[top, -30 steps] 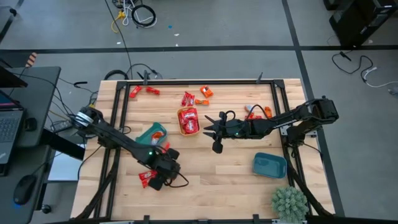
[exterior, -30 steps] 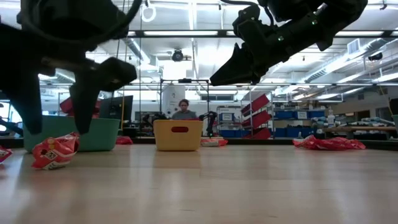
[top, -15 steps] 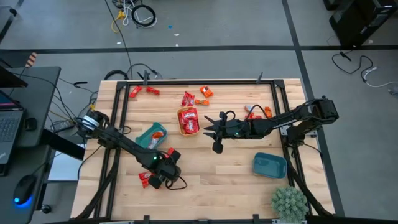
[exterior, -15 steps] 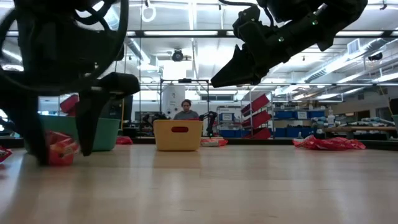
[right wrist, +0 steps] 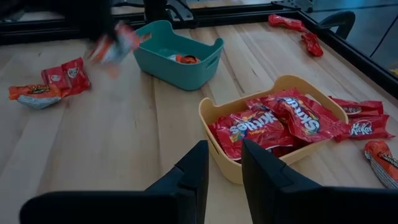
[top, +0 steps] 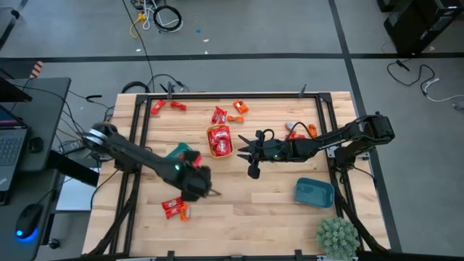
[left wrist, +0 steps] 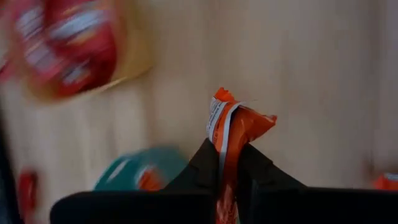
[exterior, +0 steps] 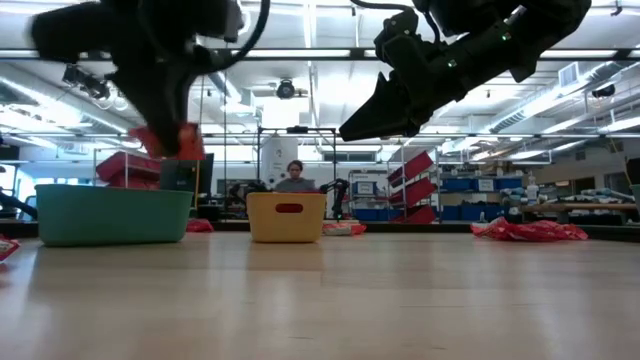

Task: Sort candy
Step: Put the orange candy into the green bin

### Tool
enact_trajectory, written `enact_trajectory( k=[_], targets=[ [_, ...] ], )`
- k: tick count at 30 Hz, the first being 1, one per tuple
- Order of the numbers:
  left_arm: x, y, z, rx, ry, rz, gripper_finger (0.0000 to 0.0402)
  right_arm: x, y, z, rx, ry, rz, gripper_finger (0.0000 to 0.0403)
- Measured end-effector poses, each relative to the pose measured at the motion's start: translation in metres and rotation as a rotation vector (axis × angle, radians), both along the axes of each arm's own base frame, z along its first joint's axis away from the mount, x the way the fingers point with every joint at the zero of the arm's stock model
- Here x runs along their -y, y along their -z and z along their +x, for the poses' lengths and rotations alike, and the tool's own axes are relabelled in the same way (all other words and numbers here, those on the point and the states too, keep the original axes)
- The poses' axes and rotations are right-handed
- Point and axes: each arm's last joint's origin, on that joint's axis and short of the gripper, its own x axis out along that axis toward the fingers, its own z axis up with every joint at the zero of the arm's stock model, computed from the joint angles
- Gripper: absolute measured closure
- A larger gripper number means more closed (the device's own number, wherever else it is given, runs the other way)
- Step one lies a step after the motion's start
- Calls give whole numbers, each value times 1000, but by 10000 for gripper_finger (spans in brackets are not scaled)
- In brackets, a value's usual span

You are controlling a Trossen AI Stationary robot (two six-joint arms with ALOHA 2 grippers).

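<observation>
Now my left jaws [left wrist: 227, 163] were clamped on an orange candy [left wrist: 235, 129], lifted above the tabletop [top: 254, 203] just right of the teal bowl [top: 174, 153]. Next, I judged, it needed carrying over that bowl. My right jaws [right wrist: 222, 163] waited slightly parted, empty, near the yellow bowl [right wrist: 214, 110].

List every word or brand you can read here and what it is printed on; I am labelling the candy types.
"Skittles": on the shiny red candy packets piled in the yellow plastic bowl.
Partly legible "Ki...", rest cut off: on a red wrapper beside that bowl.
Too blurred to read: the white print on the orange wrapped candy held in the left tool, and the marks on the orange and red wrappers lying on the wooden table.
</observation>
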Motion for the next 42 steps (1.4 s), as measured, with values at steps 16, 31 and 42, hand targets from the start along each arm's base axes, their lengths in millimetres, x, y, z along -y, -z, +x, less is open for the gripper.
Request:
enact_trajectory(
  k=[16, 31, 42],
  targets=[
    [-63, 32, -67, 71, -609, -189, 387, 0, 0, 0, -3, 0, 0, 321],
    [-62, 43, -62, 96, -539, -284, 336, 0, 0, 0, -1, 0, 1, 321],
    [-60, 23, -53, 136, -504, -306, 232, 0, 0, 0, -1, 0, 1, 321]
  ],
)
